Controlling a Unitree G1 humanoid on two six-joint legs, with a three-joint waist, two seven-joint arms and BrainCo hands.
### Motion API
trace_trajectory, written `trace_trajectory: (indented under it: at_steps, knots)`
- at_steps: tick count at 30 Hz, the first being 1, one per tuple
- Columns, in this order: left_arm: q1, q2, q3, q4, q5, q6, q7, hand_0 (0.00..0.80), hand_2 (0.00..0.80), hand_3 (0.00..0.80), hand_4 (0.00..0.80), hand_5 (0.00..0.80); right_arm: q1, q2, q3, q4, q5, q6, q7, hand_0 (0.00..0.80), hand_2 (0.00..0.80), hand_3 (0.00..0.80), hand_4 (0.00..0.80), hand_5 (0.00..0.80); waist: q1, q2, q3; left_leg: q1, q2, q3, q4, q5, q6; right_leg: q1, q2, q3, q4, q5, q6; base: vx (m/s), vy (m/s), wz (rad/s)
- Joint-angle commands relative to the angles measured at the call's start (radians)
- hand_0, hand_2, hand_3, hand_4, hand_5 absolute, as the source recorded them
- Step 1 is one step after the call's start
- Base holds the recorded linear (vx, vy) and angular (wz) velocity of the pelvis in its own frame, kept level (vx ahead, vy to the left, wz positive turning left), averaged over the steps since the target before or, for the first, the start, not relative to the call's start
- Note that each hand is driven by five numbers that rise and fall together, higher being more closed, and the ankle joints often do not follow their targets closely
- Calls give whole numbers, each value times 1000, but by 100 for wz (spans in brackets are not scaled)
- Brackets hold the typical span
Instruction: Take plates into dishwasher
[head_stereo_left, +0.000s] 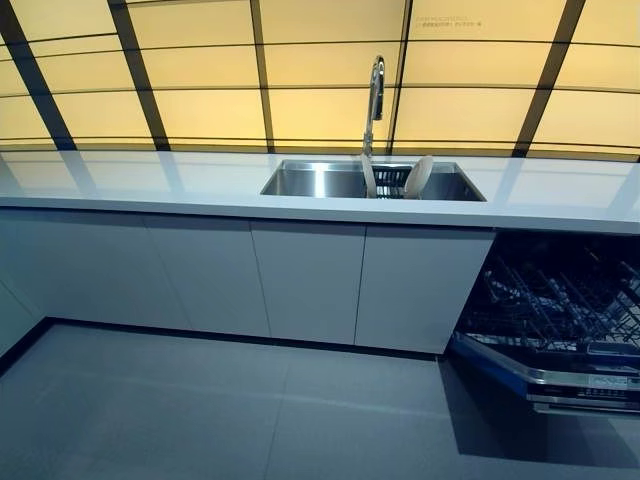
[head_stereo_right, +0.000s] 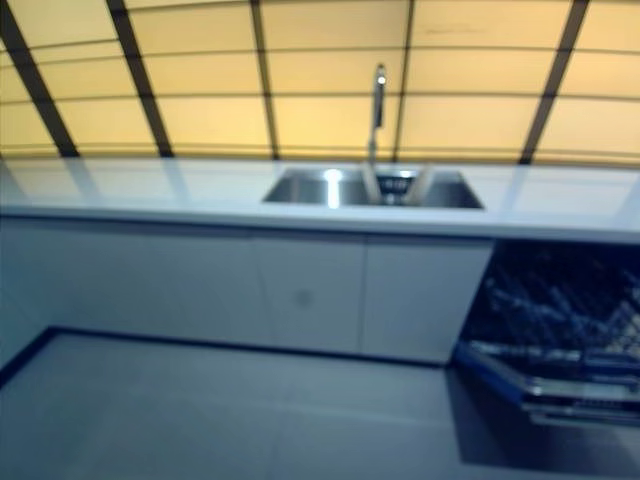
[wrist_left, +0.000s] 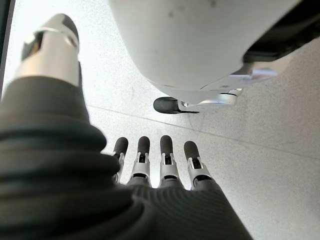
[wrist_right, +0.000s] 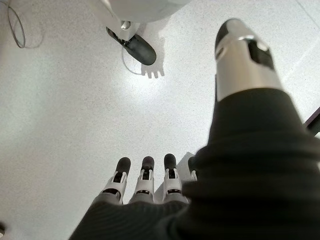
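Observation:
Two pale plates stand on edge in a rack inside the steel sink, under the tall faucet. At the lower right the dishwasher is open, its dark wire rack pulled out and bare. Neither hand shows in the eye views. My left hand hangs over the floor with straight fingers and holds nothing. My right hand also hangs over the floor, fingers straight and empty.
A long white counter runs across the view, with grey cabinet doors below it. Yellow wall panels with dark frames rise behind. Grey floor tiles stretch in front of the cabinets.

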Motion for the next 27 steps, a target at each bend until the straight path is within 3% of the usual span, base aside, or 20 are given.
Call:
trace_trajectory:
  at_steps: [1, 27]
  knots:
    - [-66, 17, 8, 40, 24, 23, -17, 0, 0, 0, 0, 0, -55, 8, 21, 23, 21, -9, -7, 0, 0, 0, 0, 0, 24, -37, 32, 42, -53, 63, -2, -70, 45, -29, 28, -10, 2, 48, 8, 0, 0, 0]
    - [-66, 11, 3, 47, 10, 45, -38, 0, 0, 0, 0, 0, -70, 16, 27, 17, 15, 8, 16, 0, 0, 0, 0, 0, 23, -38, 38, 42, -48, 66, -2, -68, 48, -31, 22, -4, 7, 50, 9, 0, 0, 0]
